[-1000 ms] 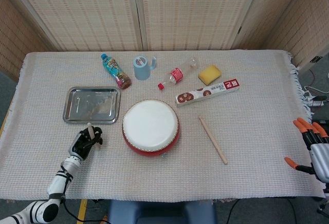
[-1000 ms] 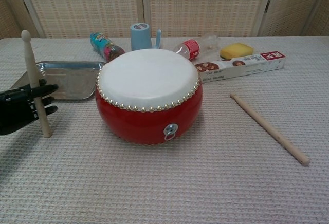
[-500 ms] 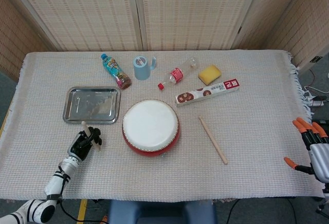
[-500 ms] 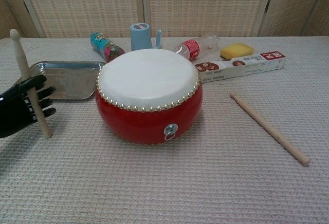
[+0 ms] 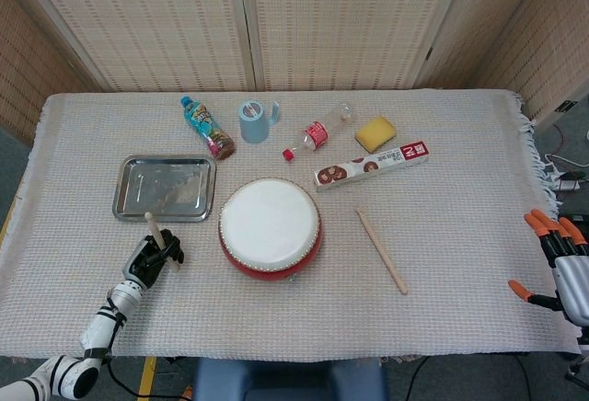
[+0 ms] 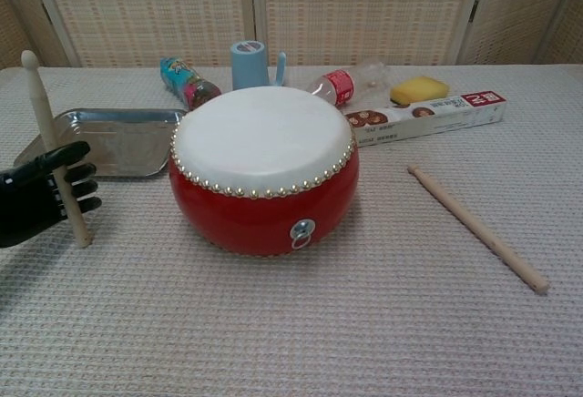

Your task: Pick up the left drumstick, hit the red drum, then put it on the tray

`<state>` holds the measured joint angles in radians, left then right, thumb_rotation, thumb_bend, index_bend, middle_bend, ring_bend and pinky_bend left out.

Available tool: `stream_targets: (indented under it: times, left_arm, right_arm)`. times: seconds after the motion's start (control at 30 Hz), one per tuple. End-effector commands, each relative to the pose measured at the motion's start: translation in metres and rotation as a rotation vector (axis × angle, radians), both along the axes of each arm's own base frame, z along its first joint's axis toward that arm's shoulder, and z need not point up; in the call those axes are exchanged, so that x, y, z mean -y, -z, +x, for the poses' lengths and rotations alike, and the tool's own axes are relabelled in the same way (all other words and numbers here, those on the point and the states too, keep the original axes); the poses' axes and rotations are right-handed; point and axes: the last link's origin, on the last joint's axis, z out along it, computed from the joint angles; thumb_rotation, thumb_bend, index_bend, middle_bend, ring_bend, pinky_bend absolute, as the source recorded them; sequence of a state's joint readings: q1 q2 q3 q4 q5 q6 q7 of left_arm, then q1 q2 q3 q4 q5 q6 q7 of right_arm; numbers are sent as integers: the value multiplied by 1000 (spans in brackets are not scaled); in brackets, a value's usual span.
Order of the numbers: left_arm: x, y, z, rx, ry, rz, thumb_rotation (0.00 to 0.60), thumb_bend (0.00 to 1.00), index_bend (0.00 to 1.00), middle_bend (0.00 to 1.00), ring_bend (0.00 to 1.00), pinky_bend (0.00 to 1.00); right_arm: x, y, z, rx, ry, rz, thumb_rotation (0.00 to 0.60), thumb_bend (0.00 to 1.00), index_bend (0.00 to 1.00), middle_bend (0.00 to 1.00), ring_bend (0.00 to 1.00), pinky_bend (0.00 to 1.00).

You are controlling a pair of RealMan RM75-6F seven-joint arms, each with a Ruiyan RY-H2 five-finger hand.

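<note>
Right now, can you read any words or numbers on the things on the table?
None can be read for sure.
Long box: white marks on its red end, too blurred to read.
Clear bottle: red label, print too small.
Colourful bottle: busy label, no legible words.
Red drum, tray, blue cup, yellow sponge: no text seen.

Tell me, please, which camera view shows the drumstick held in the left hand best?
The chest view: the drumstick stands nearly upright, its whole length visible through the left hand. The head view shows the drumstick from above, foreshortened to a short stub above the hand.
</note>
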<state>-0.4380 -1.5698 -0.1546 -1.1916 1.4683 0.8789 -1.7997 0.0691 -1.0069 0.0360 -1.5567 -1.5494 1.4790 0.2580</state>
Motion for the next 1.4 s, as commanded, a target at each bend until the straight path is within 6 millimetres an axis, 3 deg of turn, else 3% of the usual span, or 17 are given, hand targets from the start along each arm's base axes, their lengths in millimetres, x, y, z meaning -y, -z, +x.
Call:
stream_targets:
  times: [0.03, 0.4, 0.77, 1.1, 1.4]
  left_arm:
    - [0, 2, -1, -16, 6, -1, 449, 237, 729, 764, 711, 656]
    - [1, 6, -7, -19, -17, -6, 448, 236, 770, 801, 737, 671]
    - [6, 7, -8, -8, -6, 12, 476, 234, 867, 936, 862, 769]
    - [22, 5, -8, -36, 67, 27, 511, 234, 893, 956, 877, 773]
    - [37, 2, -6, -64, 129, 38, 502, 235, 893, 953, 879, 771]
  right_arm:
    - [0, 0, 0, 0, 0, -1, 600, 156, 0, 13, 0, 0]
    - [1, 1, 1, 2, 2, 2, 600, 156, 0, 13, 0, 0]
    - [0, 0, 2, 3, -3, -4, 600, 156, 0, 13, 0, 0]
    - [-1, -1, 4, 4, -9, -8, 600, 156, 0, 13, 0, 0]
    - [-1, -1, 5, 3, -14, -10, 600, 156, 0, 13, 0, 0]
